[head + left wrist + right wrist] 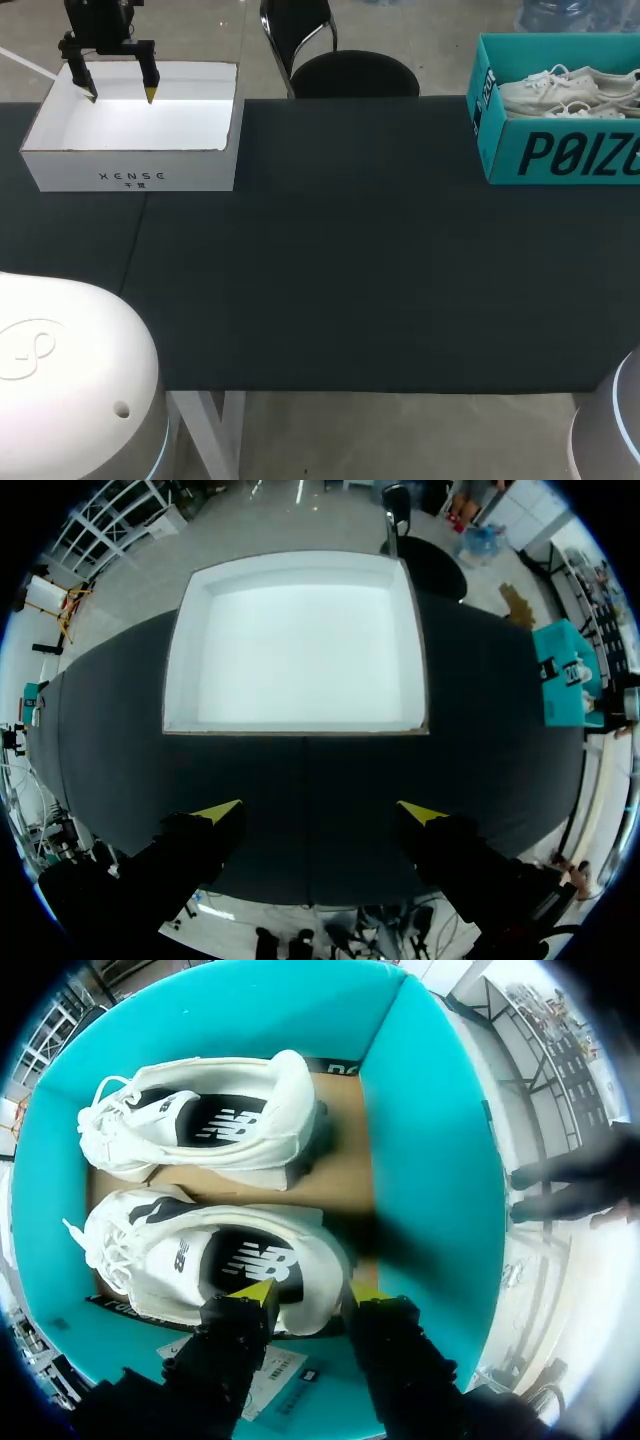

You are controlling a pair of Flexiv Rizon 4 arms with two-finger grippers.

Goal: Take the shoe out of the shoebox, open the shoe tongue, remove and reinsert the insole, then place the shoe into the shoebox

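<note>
Two white shoes lie side by side in the teal shoebox [560, 150] at the table's far right. In the right wrist view my right gripper [310, 1292] is at the heel of the nearer shoe [200, 1250]. One yellow-tipped finger is inside its collar and the other outside, and both are closing on the heel wall. The second shoe [200, 1120] lies beyond it in the box [430, 1160]. My right gripper does not show in the head view. My left gripper [119, 95] hangs open over the white box [130, 168], holding nothing.
The white box [185, 650] at the far left corner has nothing in it. Black cloth [350, 260] covers the table between the two boxes. A paper label lies in the teal box under my right gripper's fingers [235, 1340].
</note>
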